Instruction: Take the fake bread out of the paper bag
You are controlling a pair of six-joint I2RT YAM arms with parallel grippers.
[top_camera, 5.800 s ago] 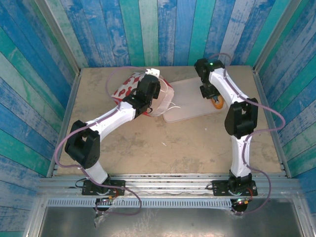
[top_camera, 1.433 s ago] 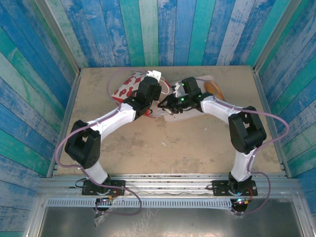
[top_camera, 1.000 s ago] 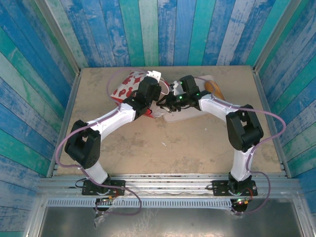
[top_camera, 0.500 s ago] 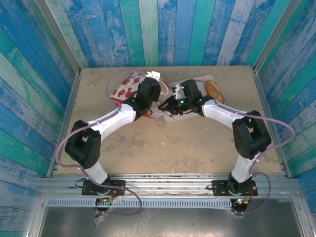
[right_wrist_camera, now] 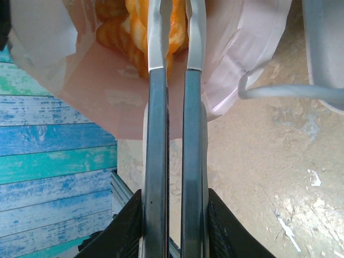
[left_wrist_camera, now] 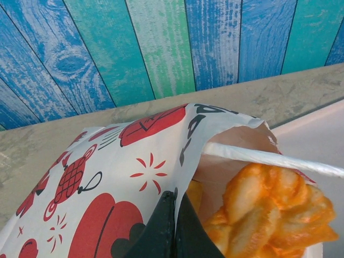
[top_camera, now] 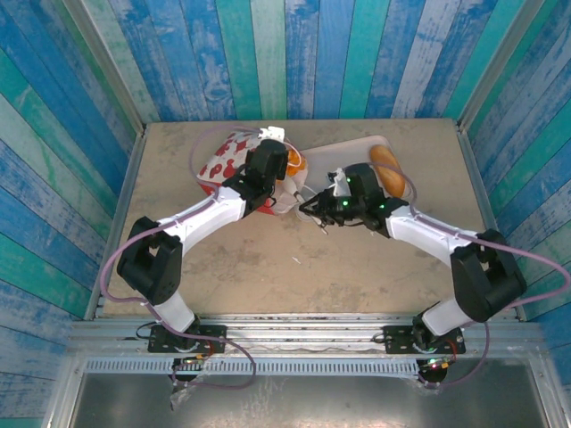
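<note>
Closest to me, my right end effector (right_wrist_camera: 172, 228) is clenched on the handles of the metal tongs (right_wrist_camera: 191, 134), squeezing the two arms nearly parallel. Straight ahead of it, the tong tips are inside the mouth of the paper bag (right_wrist_camera: 102, 91), straddling the braided bread (right_wrist_camera: 177, 21); I cannot tell whether they have real purchase on it. My left end effector (left_wrist_camera: 173, 215) is pinched shut on the bag's rim, holding the mouth open, with the braid just to the right of its fingers. So I judge the step in hand to be the pick of the next piece. The next move calls for a firm squeeze, then a slow pull back along the bag's axis while the left side holds the paper. Beyond the tongs, the bun (top_camera: 388, 169) lies on the white tray (top_camera: 343, 160) on the desk (top_camera: 357, 267). I count one bag, one pair of tongs, one tray, one bun already out and one braid at the mouth. A second orange piece (left_wrist_camera: 194, 194) shows beside it; any deeper are hidden.
</note>
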